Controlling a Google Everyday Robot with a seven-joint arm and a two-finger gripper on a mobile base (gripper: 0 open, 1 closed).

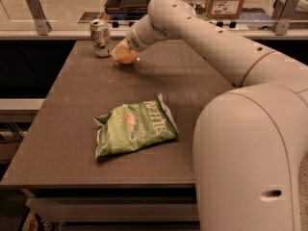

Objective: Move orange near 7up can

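Note:
The orange (130, 59) is at the far left part of the brown table (72, 129), just right of the 7up can (100, 37), with a small gap between them. The can stands upright near the table's back edge. My gripper (122, 55) reaches in from the right and is starting to open around the orange, which is at or just above the tabletop. The gripper's pale fingers (117, 51) cover the orange's upper left side.
A crinkled green chip bag (135, 126) lies flat in the middle of the table. My arm (202, 32) spans the back right of the table and my white base (250, 162) stands at the right. A counter with a cardboard box (226, 1) runs behind.

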